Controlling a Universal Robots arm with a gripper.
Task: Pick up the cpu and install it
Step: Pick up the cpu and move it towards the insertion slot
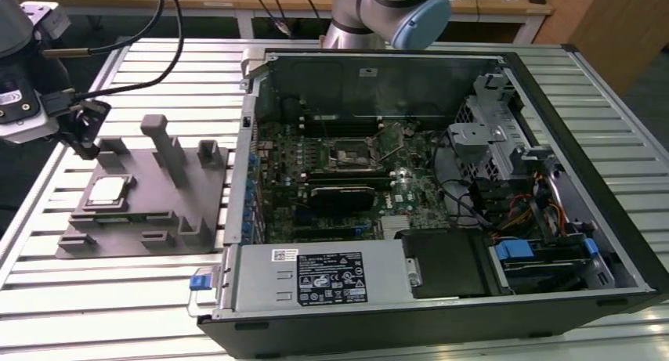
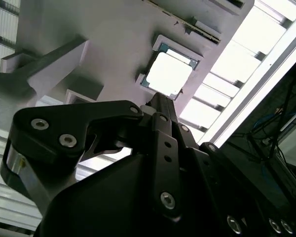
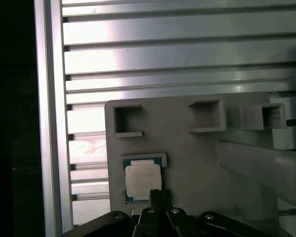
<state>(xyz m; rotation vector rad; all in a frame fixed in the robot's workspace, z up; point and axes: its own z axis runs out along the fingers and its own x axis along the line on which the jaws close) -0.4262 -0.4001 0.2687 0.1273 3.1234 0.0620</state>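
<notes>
Gripper closed to narrow tip, holding nothing, poised near cpu lying flat in grey tray recess. I judge it light, rigid, underside fragile; grip opposite edges.

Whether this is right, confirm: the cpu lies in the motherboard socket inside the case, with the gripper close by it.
Not right. The cpu lies on the grey tray, not in the socket, as the exterior view shows. The gripper is indeed close by it.
</notes>
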